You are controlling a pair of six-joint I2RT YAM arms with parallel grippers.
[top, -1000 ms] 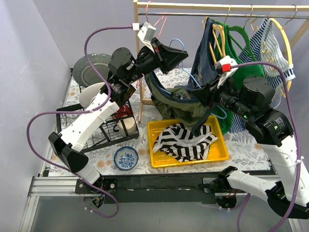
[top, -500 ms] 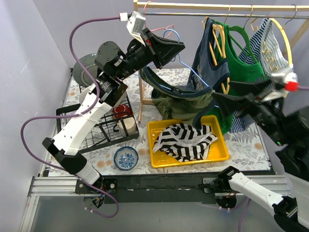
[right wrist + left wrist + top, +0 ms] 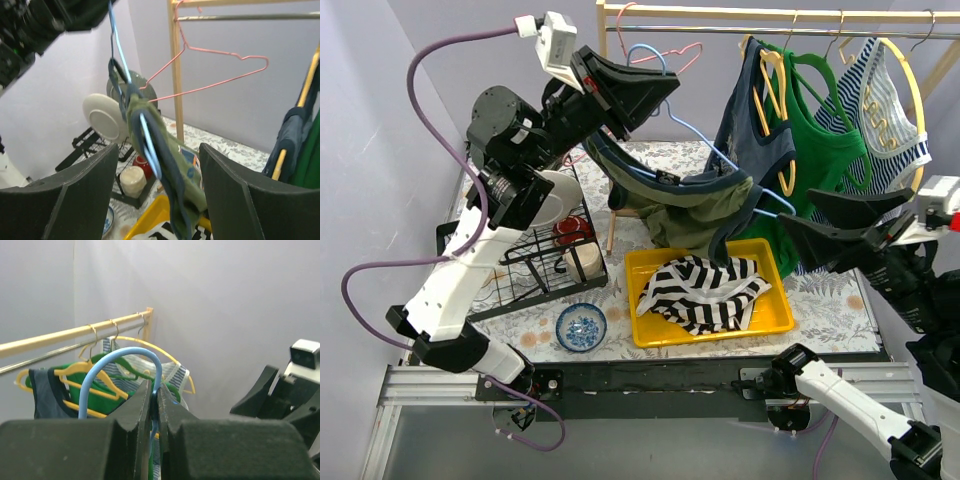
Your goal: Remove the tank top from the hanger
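Observation:
An olive tank top (image 3: 685, 210) with navy trim hangs on a light blue hanger (image 3: 722, 160) above the yellow tray. My left gripper (image 3: 665, 92) is shut on the hanger's hook and holds it high near the rail; in the left wrist view the gripper (image 3: 154, 390) pinches the blue wire (image 3: 120, 356). My right gripper (image 3: 800, 222) is open and empty, just right of the hanger's low end. In the right wrist view the gripper (image 3: 157, 147) frames the tank top (image 3: 187, 177) and the hanger (image 3: 149, 137), which hang beyond the fingers.
A yellow tray (image 3: 778, 318) holds a black-and-white striped garment (image 3: 705, 295). The wooden rail (image 3: 770, 13) carries navy, green and striped tops and an empty pink hanger (image 3: 680, 55). A black dish rack (image 3: 520, 275) with a white plate stands at left, a blue bowl (image 3: 581, 328) in front.
My left arm has lifted the hanger and tank top up and to the left. My right gripper has drawn back to the right, away from the tank top, and stands open.

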